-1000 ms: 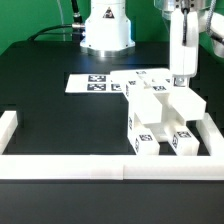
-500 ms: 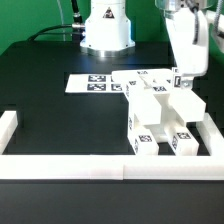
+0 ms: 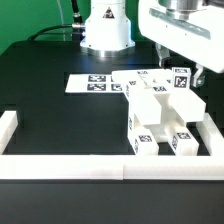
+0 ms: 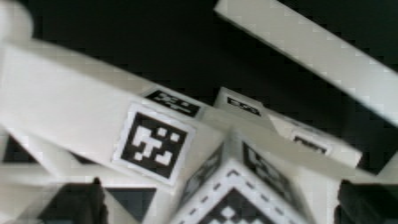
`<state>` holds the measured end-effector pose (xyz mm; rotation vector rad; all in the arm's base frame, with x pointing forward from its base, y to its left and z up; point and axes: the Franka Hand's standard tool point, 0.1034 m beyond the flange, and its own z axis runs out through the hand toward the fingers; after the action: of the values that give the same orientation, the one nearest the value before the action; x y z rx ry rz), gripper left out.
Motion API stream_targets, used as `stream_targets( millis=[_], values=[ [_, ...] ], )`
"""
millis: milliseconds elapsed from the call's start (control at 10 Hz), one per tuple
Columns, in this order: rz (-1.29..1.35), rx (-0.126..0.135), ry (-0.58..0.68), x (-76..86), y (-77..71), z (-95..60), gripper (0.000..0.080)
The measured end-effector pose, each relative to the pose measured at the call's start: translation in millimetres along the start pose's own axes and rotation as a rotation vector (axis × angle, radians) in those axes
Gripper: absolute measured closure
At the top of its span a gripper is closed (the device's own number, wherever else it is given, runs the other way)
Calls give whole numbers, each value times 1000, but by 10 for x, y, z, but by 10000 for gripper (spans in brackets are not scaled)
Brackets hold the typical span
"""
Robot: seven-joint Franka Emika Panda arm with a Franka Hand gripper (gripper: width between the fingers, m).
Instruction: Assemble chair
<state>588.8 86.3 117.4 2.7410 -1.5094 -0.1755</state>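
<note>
The chair (image 3: 160, 120) is a cluster of white blocky pieces with black-and-white tags, standing at the exterior view's right against the front rail. One tagged piece (image 3: 181, 80) stands upright at its back. My gripper (image 3: 184, 68) hangs just above that piece. In the wrist view the dark fingers (image 4: 80, 200) stand wide apart on either side of a tagged chair piece (image 4: 196, 150). Dark gaps separate the fingers from the piece, so my gripper (image 4: 222, 205) is open and holds nothing.
The marker board (image 3: 95, 84) lies flat on the black table behind the chair. A long white border rail (image 3: 80, 166) runs along the front, with short returns at both ends. The robot base (image 3: 105, 30) stands at the back.
The jaws have opened wide and let go of the upright piece, which stays on the chair. The hand has turned in place, staying at the same height.
</note>
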Motion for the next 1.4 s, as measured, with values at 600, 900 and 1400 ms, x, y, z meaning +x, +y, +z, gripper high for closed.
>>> stream_targets(
  millis=[600, 900, 1400],
  values=[
    [-532, 10, 19, 23, -6, 24, 151],
    [-778, 5, 29, 43, -6, 24, 151],
    [-849, -3, 33, 64, 5, 23, 332]
  ],
)
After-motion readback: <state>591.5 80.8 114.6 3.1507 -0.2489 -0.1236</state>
